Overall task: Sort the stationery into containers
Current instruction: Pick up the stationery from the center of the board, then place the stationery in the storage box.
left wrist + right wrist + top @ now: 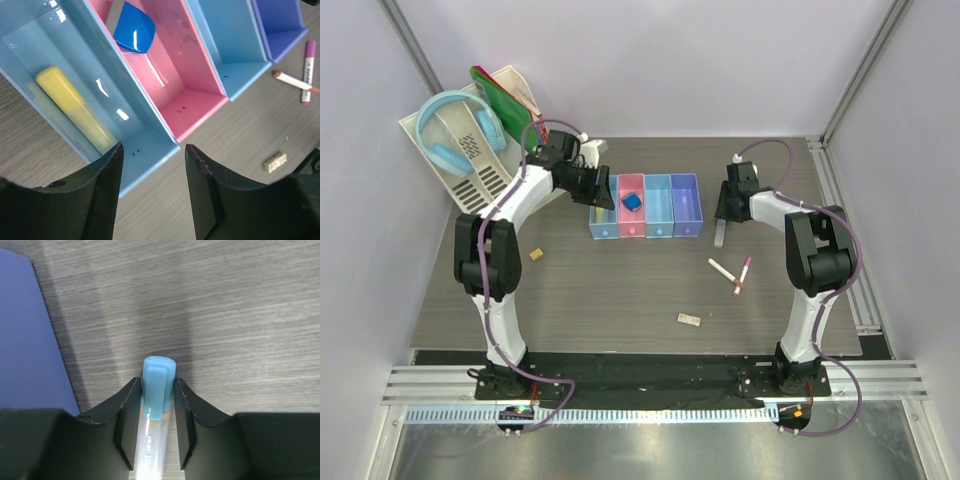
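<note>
You have a light-blue-capped white plastic pen (159,387) pinched between your right fingers (127,415). A yellow stick (75,107) lies in the light-blue plastic bin (145,165), just beyond your left fingers (100,190).

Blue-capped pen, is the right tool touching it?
Touching. The right wrist view shows the right tool with a finger pressed against each side of the blue-capped pen, no gap visible.

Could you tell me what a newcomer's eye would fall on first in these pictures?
The row of four pastel bins at the table's centre stands out, with a blue eraser in the pink bin. To their right, the right pincer grips a light-blue-capped tube. Blue headphones rest on the white rack at back left.
</note>
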`<state>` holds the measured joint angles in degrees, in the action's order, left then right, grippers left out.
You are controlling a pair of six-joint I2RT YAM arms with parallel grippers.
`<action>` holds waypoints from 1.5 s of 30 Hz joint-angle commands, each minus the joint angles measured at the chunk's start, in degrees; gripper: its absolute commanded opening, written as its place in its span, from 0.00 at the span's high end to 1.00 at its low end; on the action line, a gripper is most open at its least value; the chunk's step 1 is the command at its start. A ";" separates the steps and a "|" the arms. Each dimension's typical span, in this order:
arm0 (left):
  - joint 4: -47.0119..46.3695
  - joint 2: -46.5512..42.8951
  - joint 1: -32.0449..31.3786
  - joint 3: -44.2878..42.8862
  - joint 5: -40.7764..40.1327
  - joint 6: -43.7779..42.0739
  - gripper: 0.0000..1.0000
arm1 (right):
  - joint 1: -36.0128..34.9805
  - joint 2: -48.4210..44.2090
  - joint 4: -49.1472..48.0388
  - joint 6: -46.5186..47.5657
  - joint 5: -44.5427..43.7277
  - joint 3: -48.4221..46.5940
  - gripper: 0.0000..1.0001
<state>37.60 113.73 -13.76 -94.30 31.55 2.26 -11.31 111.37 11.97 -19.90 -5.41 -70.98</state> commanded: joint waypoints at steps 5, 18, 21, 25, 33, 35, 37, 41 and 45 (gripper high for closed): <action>6.07 -12.04 0.57 -1.68 2.73 -6.74 0.47 | -0.91 4.29 2.09 -0.49 1.37 -1.09 0.82; 10.91 -21.09 9.10 13.60 -8.69 -23.17 0.47 | 0.06 -5.98 3.94 1.79 -3.02 -1.44 0.99; 10.56 -22.06 10.59 16.51 -10.37 -26.86 0.46 | 0.15 -8.97 5.96 3.64 -4.96 -3.45 0.99; 10.12 -21.89 12.44 18.36 -12.12 -29.33 0.45 | 0.24 -11.43 7.98 5.13 -5.31 -8.19 0.99; 3.97 -20.75 13.41 24.16 -21.08 -33.46 0.40 | -1.78 -12.50 9.91 6.01 0.82 -17.78 0.99; 2.83 -20.22 13.58 24.60 -22.23 -33.99 0.40 | -3.71 -11.62 10.70 6.36 1.98 -21.56 0.99; 2.56 -19.60 13.58 25.04 -22.58 -35.39 0.40 | -6.42 -10.13 10.62 7.85 3.21 -24.71 0.99; 1.60 -19.08 15.87 26.27 -20.92 -40.31 0.39 | -11.35 -6.00 10.62 9.61 3.74 -30.08 0.99; 2.29 -17.41 16.92 26.98 -18.90 -44.09 0.39 | -14.96 -0.99 10.44 10.23 4.53 -35.18 0.99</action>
<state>41.12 94.98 2.17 -67.88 11.11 -36.60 -23.20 106.10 22.22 -11.64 -2.76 -101.49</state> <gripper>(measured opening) 0.611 0.315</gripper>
